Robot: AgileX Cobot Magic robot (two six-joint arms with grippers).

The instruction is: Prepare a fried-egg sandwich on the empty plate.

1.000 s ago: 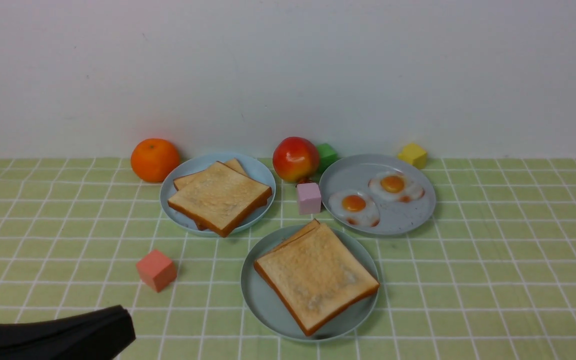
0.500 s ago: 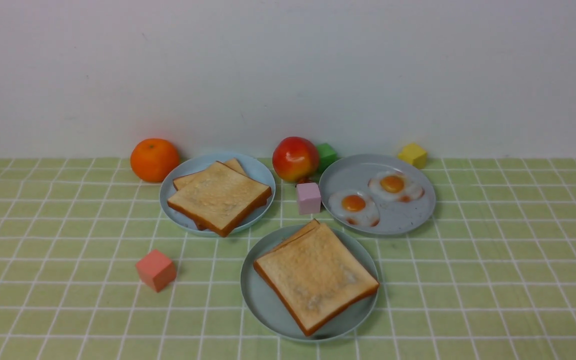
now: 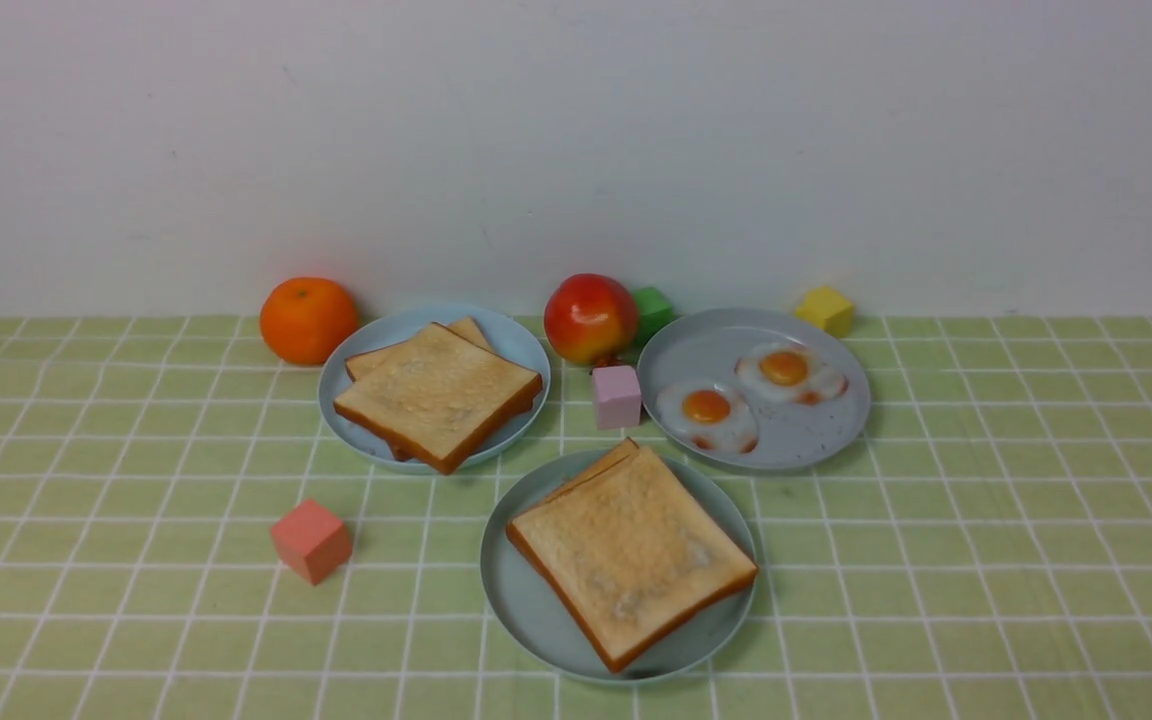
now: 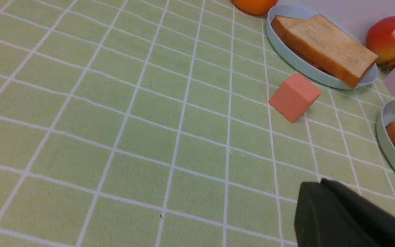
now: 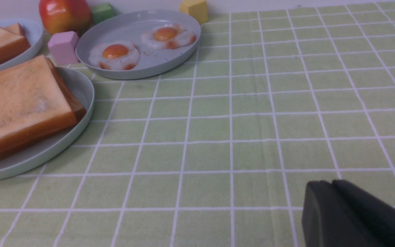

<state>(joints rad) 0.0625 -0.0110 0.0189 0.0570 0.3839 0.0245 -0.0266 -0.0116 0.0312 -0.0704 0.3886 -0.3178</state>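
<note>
Two golden toast slices lie stacked as the sandwich [image 3: 631,555] on the pale teal plate [image 3: 516,605] at the centre front. The upper slice sits slightly askew over the lower one. No fried egg shows between them; it is hidden. The right wrist view shows the same sandwich [image 5: 19,106] on its plate [image 5: 82,87]. My left gripper [image 4: 321,183] is shut and empty, hovering over bare cloth short of the salmon cube [image 4: 295,96]. My right gripper [image 5: 331,183] has its jaws together with nothing in them, over bare cloth to the right of the plate. Neither gripper appears in the front view.
A light blue plate [image 3: 511,345] at the back left carries stacked toast [image 3: 436,395]. A grey speckled plate [image 3: 706,345] at the back right holds two small eggs [image 3: 707,408]. An orange [image 3: 308,320], an apple [image 3: 591,318] and green [image 3: 654,308], yellow [image 3: 826,310] and lilac [image 3: 618,395] cubes stand nearby.
The left gripper, seen at the bottom left corner of the front view a second ago, has withdrawn out of that view. Nothing on the table has moved.
</note>
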